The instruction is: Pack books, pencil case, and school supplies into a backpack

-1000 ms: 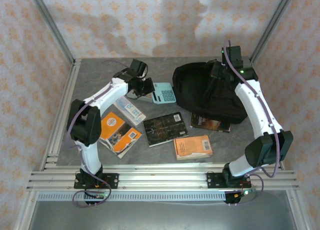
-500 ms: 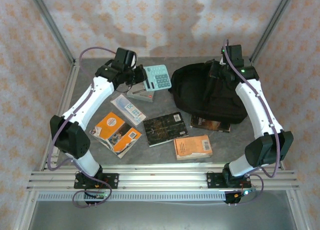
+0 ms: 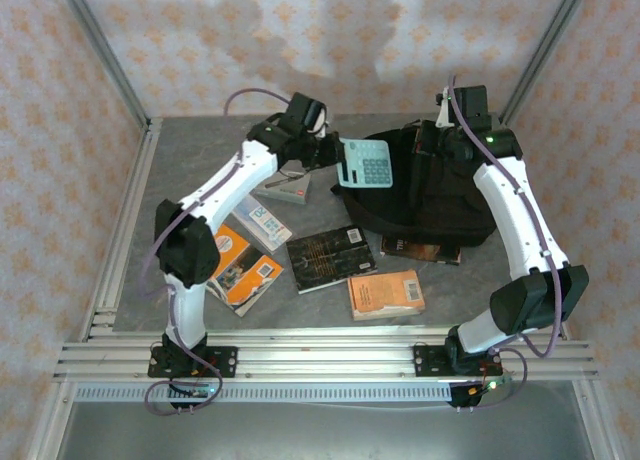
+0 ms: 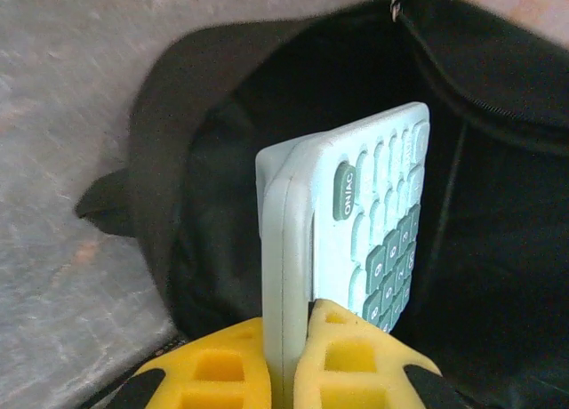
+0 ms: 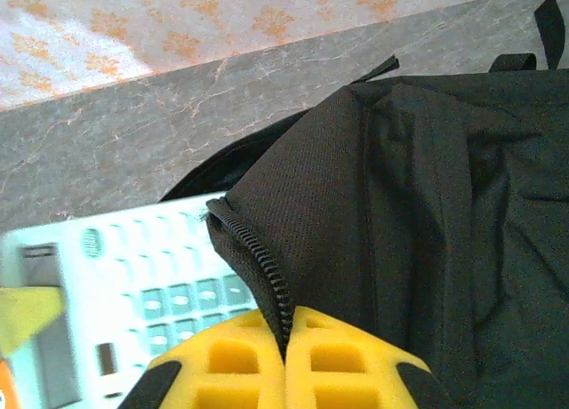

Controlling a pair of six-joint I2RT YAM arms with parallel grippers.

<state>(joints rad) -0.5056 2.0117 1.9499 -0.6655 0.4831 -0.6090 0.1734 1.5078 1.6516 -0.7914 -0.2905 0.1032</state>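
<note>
Teal calculator (image 3: 365,163) is up off the tabletop (image 3: 200,150), hanging at the mouth of the black backpack (image 3: 440,200) with the dark inside of the bag right behind it in the left wrist view. The left jaws are nearly closed, pinching its lower end between the yellow foam pads (image 4: 222,373), body edge-on and upright. It looks light and rigid, with a smooth plastic shell. Held by one end only, it could likely swivel in the pinch if it brushes fabric. A bite further up the body, clear of the keys, would seem steadier. The backpack is soft and limp, and the opening would probably sag shut by itself. The right jaws are shut on the zip-edged lip (image 5: 258,267), holding it up. That corded seam looks like the firmest place on the bag to grip, since plain cloth would bunch and slip. Waiting on the tabletop are the grey box (image 3: 285,185), the clear packet (image 3: 258,220), an orange-and-white book (image 3: 238,265), a black book (image 3: 330,257) and a small orange book (image 3: 386,293). A dark brown book (image 3: 420,247) is partly tucked under the bag's near side. The paperbacks lie flat and will likely flex, so the spine edge looks the better hold.
</note>
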